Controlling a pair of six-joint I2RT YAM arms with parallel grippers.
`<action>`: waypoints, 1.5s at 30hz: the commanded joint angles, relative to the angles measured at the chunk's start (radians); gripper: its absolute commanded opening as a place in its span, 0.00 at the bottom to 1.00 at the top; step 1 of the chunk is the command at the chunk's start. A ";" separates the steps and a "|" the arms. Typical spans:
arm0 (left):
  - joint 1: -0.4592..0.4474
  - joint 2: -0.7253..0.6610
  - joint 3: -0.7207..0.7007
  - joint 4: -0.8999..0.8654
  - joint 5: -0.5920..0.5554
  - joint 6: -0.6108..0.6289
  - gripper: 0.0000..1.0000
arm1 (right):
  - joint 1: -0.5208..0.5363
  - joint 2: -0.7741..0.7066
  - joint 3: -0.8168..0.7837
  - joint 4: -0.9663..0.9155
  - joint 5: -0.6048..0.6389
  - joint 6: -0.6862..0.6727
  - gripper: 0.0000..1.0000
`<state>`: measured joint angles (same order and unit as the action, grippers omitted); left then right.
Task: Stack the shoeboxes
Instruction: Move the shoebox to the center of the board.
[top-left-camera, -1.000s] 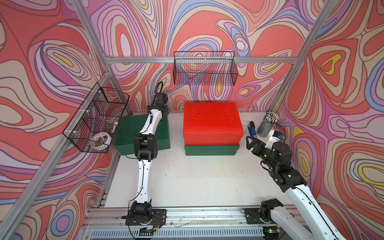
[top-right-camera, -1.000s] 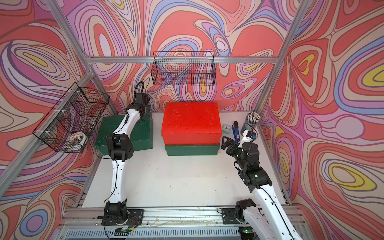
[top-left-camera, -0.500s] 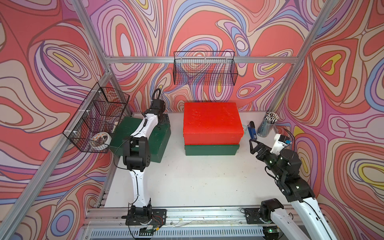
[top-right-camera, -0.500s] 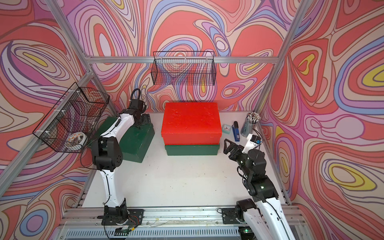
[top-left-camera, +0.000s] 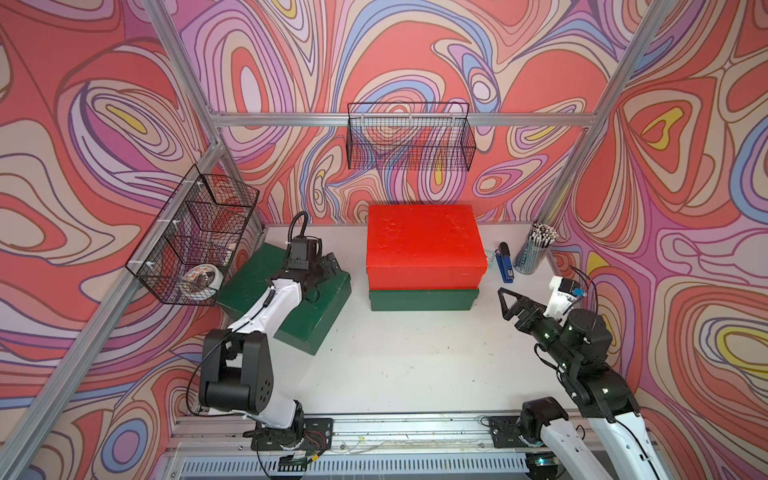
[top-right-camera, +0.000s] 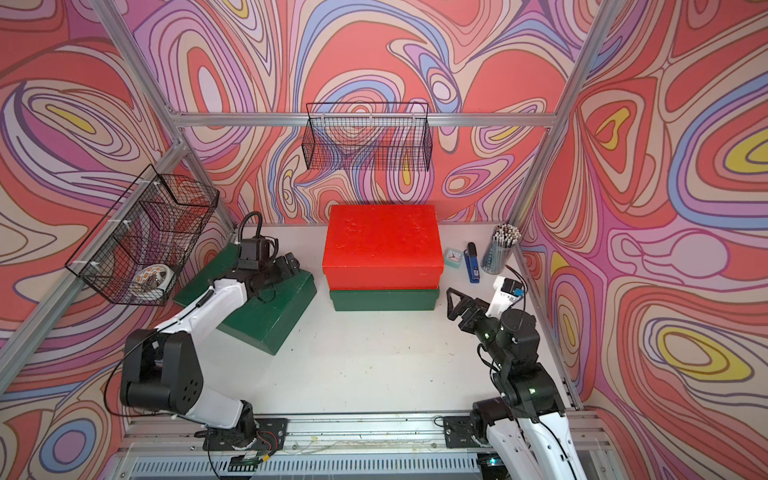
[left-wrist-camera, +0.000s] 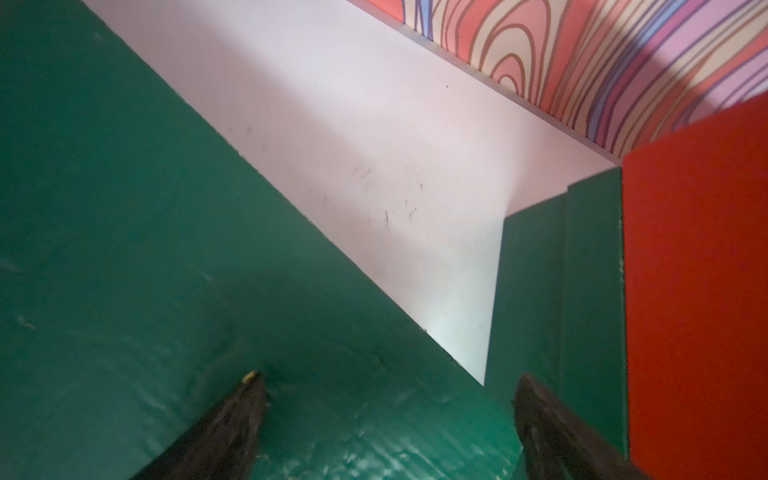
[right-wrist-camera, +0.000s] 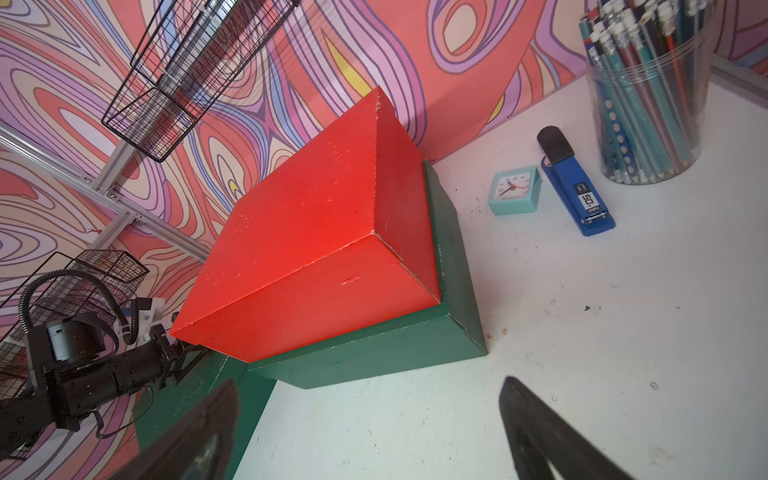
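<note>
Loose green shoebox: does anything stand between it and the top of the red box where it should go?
Nothing visible does. The table between the loose green shoebox and the lower green shoebox is bare, and the red shoebox on it carries nothing.

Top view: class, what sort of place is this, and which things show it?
Probably a robot test cell staged as a desk corner: a left arm and right arm mounted on a rail, printed walls on an aluminium frame, and a stapler beside a pencil cup.
</note>
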<state>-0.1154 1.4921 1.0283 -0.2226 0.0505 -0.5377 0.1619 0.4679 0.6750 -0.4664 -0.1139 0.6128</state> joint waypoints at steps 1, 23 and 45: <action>-0.043 -0.069 -0.136 -0.105 0.036 -0.083 0.93 | -0.005 0.003 0.024 -0.008 -0.061 -0.012 0.98; -0.277 -0.435 -0.411 -0.090 -0.012 -0.220 0.92 | 0.061 0.142 -0.132 0.356 -0.320 0.193 0.98; -0.329 -0.683 -0.247 -0.378 -0.236 -0.206 1.00 | 0.801 0.977 -0.203 1.286 0.032 0.462 0.98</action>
<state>-0.4397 0.8593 0.7975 -0.5159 -0.1490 -0.7303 0.9337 1.3689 0.4580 0.6067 -0.0750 1.0088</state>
